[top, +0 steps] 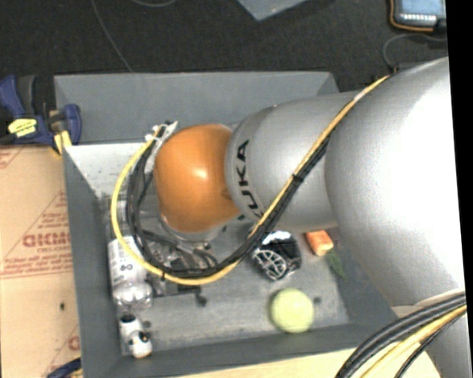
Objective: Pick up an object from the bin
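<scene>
As the orange cover [189, 178] overhangs it, the tool [180, 265] beside a white bottle [125, 273], opening untellable.

We see bare bin floor [213, 321] between the white figure [135, 339] and yellow-green ball [292, 311]; the arm [300, 172] covers the far half.

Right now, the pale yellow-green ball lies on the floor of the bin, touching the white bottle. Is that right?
Not quite. The pale yellow-green ball does lie on the floor of the bin, but it does not touch the white bottle. The bottle lies by the left wall, with bare floor between the two. The camera view shows this.
</scene>
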Controlling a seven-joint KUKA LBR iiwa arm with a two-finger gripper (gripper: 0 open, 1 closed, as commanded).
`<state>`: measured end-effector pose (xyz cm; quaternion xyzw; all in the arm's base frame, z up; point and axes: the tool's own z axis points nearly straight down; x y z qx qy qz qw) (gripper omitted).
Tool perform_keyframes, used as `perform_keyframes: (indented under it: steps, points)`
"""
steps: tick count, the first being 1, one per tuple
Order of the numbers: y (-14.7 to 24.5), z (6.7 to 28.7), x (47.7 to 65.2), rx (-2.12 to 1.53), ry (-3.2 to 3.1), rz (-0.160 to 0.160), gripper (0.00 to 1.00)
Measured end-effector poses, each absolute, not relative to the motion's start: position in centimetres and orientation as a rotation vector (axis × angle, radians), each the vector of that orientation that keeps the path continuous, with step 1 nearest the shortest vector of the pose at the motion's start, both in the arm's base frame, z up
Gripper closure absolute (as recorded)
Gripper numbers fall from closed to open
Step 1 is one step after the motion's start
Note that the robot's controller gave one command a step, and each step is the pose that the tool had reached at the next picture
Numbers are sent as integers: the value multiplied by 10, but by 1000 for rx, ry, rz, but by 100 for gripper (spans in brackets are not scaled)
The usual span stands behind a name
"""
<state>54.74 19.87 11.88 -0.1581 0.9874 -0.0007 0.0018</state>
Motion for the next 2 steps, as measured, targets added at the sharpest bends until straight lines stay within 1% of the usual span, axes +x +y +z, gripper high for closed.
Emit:
perform_keyframes:
  steps: [1, 2]
  points:
    - [172, 157, 547, -526, 3085, 1, 100]
    - [194, 205, 551, -596, 3079, -8, 100]
